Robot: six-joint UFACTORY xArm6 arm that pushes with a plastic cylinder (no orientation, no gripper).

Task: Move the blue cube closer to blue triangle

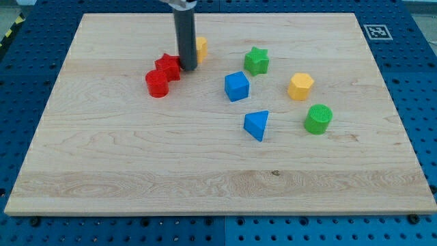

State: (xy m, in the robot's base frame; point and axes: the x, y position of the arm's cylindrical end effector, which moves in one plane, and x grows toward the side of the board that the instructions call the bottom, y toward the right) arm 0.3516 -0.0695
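The blue cube sits near the board's middle. The blue triangle lies just below it and a little to the view's right, a small gap apart. My tip is at the upper middle, to the view's left of the blue cube. It stands right beside a red star-like block and in front of a yellow block that the rod partly hides.
A red cylinder touches the red star's lower left. A green star, a yellow hexagon and a green cylinder lie at the view's right. The wooden board rests on a blue perforated table.
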